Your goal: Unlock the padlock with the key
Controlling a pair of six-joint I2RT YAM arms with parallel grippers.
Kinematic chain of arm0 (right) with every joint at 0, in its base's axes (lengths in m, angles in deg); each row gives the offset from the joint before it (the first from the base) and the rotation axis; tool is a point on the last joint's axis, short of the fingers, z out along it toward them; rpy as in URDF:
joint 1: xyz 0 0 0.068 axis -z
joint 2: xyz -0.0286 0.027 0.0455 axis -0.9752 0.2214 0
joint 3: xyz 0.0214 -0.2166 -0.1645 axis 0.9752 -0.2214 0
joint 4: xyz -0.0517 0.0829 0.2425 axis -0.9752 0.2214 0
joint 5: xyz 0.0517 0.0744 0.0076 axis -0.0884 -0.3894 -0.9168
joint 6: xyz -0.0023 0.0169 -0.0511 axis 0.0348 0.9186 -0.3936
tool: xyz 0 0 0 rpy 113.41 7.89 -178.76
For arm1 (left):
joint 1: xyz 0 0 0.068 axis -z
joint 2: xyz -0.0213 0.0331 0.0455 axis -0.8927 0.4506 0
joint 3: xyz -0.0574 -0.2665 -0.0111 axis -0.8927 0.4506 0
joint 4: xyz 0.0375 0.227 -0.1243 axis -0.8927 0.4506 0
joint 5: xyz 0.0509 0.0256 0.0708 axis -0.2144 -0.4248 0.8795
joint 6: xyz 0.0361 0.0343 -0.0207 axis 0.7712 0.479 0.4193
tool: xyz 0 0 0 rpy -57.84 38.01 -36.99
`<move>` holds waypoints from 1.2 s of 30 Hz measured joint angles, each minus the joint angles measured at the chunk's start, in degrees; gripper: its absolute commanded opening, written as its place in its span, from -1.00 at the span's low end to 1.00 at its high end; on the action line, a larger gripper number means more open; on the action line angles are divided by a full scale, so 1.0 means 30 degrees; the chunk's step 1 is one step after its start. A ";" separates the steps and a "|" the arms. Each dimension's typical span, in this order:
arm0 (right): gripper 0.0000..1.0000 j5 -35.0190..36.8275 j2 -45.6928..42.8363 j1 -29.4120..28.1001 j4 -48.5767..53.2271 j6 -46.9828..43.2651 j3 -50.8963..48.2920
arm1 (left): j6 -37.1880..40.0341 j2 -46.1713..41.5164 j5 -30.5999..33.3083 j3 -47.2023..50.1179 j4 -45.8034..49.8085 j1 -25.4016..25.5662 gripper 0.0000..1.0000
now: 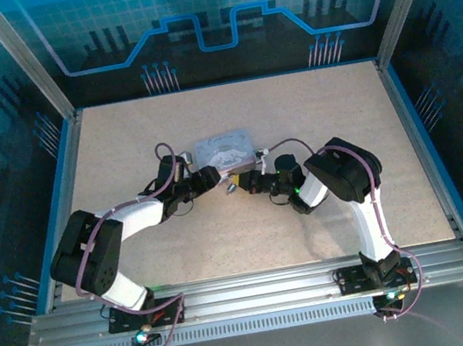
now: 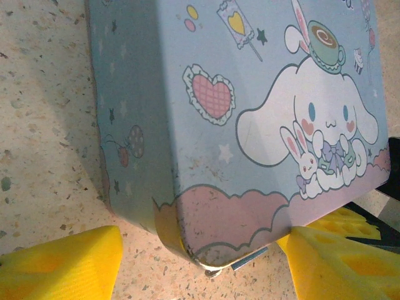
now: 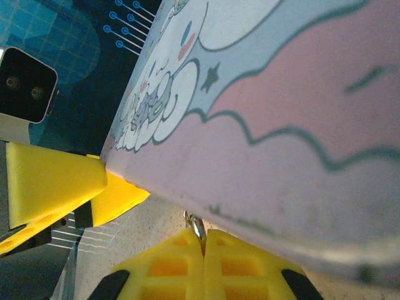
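Observation:
My right gripper [image 3: 204,232] is shut on the key [image 3: 198,225], a thin silvery sliver that sticks out of its yellow fingertips. The key's tip is right under the lower edge of the pastel cartoon box [image 3: 300,125]. My left gripper [image 2: 206,240] is open and straddles the box's [image 2: 250,94] near corner. Its left finger [image 2: 62,262] stands clear of the box and its right finger [image 2: 331,262] is against the box's edge. A small metal bit [image 2: 214,272] pokes out under that corner. The padlock is hidden. From above, both grippers [image 1: 214,176] [image 1: 246,181] meet at the box's [image 1: 224,150] front edge.
The box lies mid-table on the speckled beige tabletop [image 1: 226,245]. Aluminium frame rails and blue panels [image 1: 207,26] wall in the table on all sides. The left gripper's yellow fingers [image 3: 56,181] show just left of the box in the right wrist view.

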 measured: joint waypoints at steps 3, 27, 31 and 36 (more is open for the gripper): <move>-1.00 0.0080 -0.0044 0.0000 -0.0044 0.0007 -0.0066 | 0.0000 0.0000 0.0000 0.0000 0.0000 0.0000 0.42; -1.00 0.2645 -0.1880 0.0889 -0.0474 0.1705 -0.2033 | 0.0000 0.0000 0.0168 0.0488 0.0678 0.0015 0.46; -1.00 0.2667 -0.1953 0.0918 -0.0415 0.1647 -0.2346 | 0.0000 -0.0036 0.0168 0.0495 0.0707 0.0015 0.51; -1.00 0.2732 -0.4160 0.1144 0.1880 0.0350 -0.3322 | 0.0182 -0.1486 0.0372 0.0772 0.1115 -0.0007 0.59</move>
